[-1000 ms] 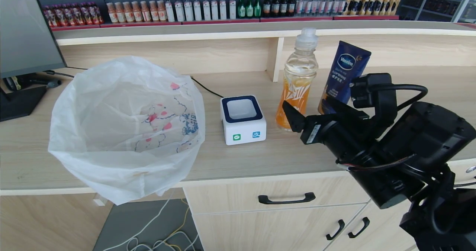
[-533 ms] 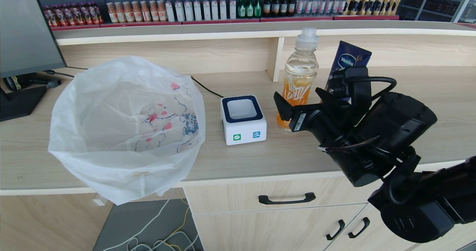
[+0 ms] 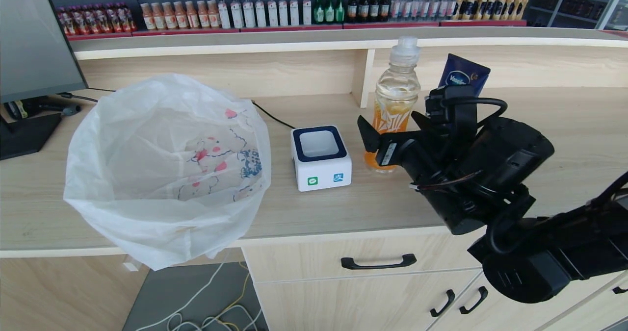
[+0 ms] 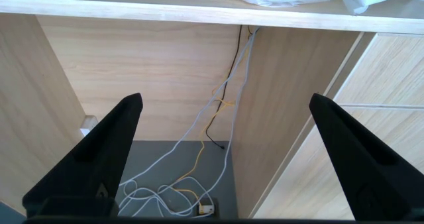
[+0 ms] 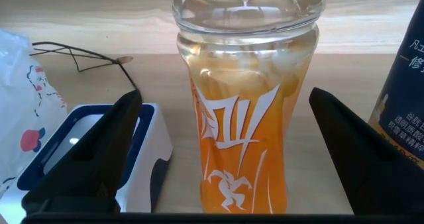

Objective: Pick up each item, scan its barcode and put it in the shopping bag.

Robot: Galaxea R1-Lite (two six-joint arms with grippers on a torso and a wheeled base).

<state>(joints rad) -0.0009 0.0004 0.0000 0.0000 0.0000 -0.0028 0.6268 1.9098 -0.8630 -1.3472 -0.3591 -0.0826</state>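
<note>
1. Judged barely begun: nothing bagged as far as shown, with the orange drink bottle (image 3: 395,100) and the dark blue tube (image 3: 463,76) both upright on the table (image 3: 343,208), outside the shopping bag (image 3: 167,169).
2. Left to do, on that reading: grasp, scan and bag the bottle, then the same for the tube.
3. Right gripper (image 3: 392,127) level with the bottle's lower half, jaws spread wide and holding nothing. Bottle framed between them in the right wrist view, no contact visible on either side.
4. White scanner box (image 3: 320,157), blue-rimmed window on top, just outside one jaw. Tube just outside the opposite jaw. Bag well apart from the jaws, beyond the scanner.
5. Bottle: clear plastic with a waisted body, orange in the lower part and pale above, white graphics on the front, translucent cap. Probably smooth and slippery, so best gripped at the waist.
6. Bag: thin, translucent white, red and blue print, mouth gaping wide, sagging over the table's front edge.
7. Left gripper (image 4: 225,101) low beneath the table edge, jaws released and empty, cables (image 4: 199,177) on the floor beyond them.
</note>
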